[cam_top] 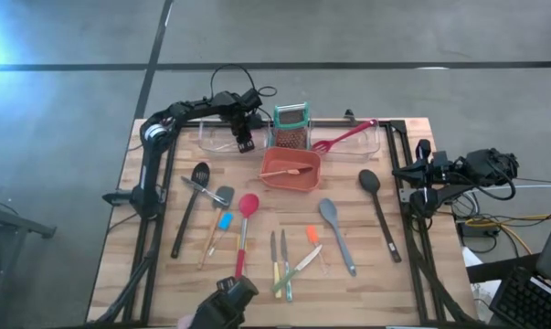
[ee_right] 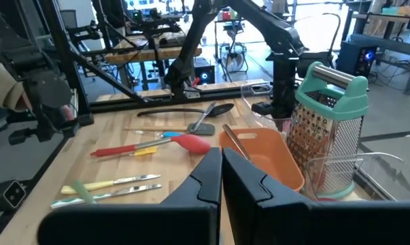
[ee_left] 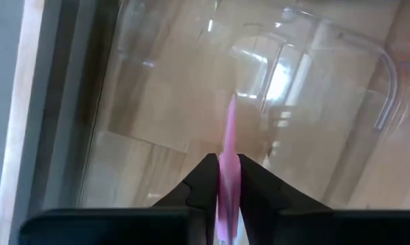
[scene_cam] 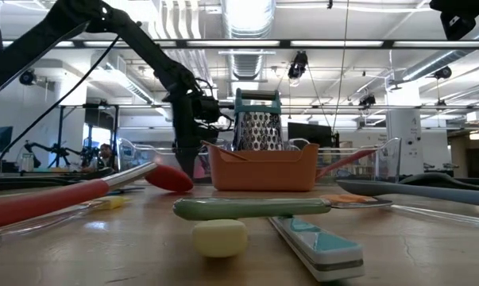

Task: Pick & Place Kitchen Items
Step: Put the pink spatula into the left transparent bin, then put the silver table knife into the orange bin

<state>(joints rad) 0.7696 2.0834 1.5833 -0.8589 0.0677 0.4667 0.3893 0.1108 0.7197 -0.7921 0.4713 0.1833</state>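
Note:
My left gripper (ee_left: 228, 170) is at the table's far left, reaching down into a clear plastic container (cam_top: 216, 137) and shut on a thin pink scraper (ee_left: 229, 129). My right gripper (ee_right: 221, 160) waits shut at the table's right edge (cam_top: 428, 174), holding nothing. Other kitchen items lie flat on the wooden table: a black slotted spoon (cam_top: 191, 206), a grey spatula (cam_top: 220, 196), a blue scraper (cam_top: 224, 222), a red spoon (cam_top: 247, 210), knives (cam_top: 280, 260), an orange scraper (cam_top: 312, 236), a grey spoon (cam_top: 334, 228) and a black spoon (cam_top: 377, 203). My left gripper pinches the pink scraper between its two fingers, seen edge-on (ee_left: 228, 178). The fingers come from above, pointing down. The scraper's free end (ee_left: 231, 109) sticks out past the fingertips toward the clear container's floor; whether it touches the floor I cannot tell.
A teal-framed box grater (cam_top: 291, 126) stands at the far middle, with a red-orange bin (cam_top: 291, 170) holding a small utensil in front of it. A second clear container (cam_top: 362, 139) on the right holds a red slotted spatula (cam_top: 344, 137). A dark object (cam_top: 225, 306) sits at the near edge.

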